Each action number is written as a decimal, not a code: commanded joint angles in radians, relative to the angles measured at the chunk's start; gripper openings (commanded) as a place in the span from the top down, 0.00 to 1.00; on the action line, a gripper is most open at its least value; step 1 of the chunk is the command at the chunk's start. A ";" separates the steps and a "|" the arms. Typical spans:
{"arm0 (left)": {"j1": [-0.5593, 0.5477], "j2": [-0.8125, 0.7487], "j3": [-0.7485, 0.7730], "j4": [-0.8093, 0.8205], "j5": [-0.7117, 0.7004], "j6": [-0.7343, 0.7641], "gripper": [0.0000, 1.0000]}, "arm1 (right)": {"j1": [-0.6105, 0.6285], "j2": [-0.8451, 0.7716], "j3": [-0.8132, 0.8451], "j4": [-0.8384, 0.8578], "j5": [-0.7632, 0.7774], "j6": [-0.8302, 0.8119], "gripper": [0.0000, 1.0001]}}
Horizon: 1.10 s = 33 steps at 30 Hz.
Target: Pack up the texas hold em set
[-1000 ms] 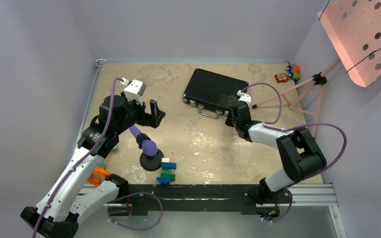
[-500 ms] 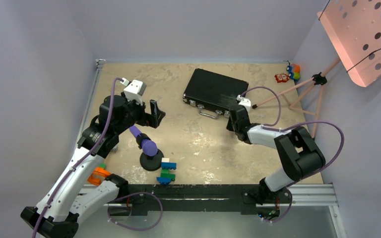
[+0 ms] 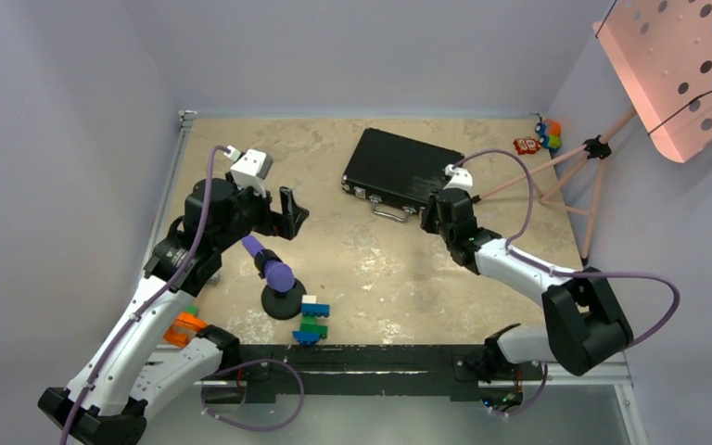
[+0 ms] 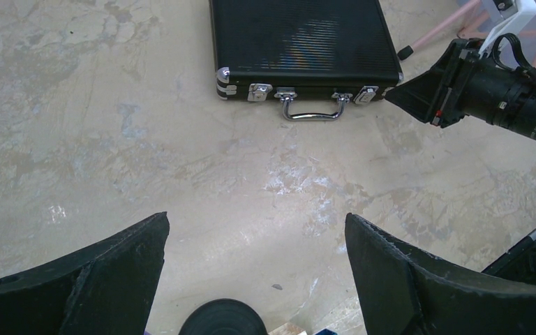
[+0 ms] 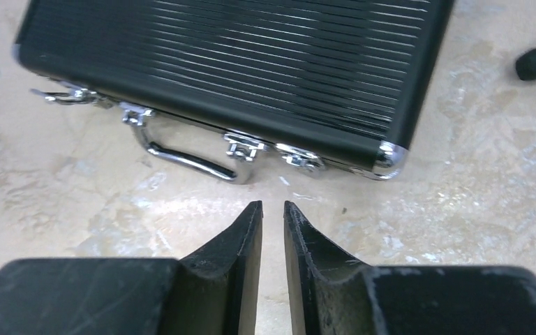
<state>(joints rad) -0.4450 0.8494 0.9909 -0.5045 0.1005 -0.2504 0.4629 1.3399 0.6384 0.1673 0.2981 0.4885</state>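
Right gripper [image 5: 272, 207] has lifted up from the black ribbed hard case [image 5: 237, 63], lying shut just ahead of its almost-closed, empty jaws. Left gripper [image 4: 255, 218] gapes wide, empty. Case seems stiff and heavy; grab its silver metal handle [image 5: 181, 159].

Case [image 5: 237, 63]: lid down, inside out of sight. Its far edge runs off the top of my right wrist view, and off the top of my left wrist view too.
Black round base [image 4: 216, 319]: only the upper arc shows; the rest is below the frame.
Orange object [image 3: 184, 329]: half under my left arm [image 3: 148, 315], can't identify.
Small coloured items [image 3: 538, 137], far right corner: too small to name.
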 commanded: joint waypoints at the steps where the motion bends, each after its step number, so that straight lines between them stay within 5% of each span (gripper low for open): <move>1: 0.003 -0.022 0.012 0.009 0.013 -0.010 0.01 | 0.012 -0.002 0.116 -0.030 -0.095 -0.035 0.77; 15: 0.003 -0.033 0.011 0.011 0.021 -0.014 0.01 | 0.066 0.344 0.451 0.040 -0.321 0.068 0.76; 33: 0.004 -0.038 0.012 0.010 0.018 -0.010 0.01 | 0.128 0.599 0.653 0.056 -0.301 0.108 0.79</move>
<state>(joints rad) -0.4454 0.8253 0.9909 -0.5041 0.1078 -0.2508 0.5812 1.9327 1.2541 0.2100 -0.0139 0.5911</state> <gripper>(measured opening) 0.995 0.213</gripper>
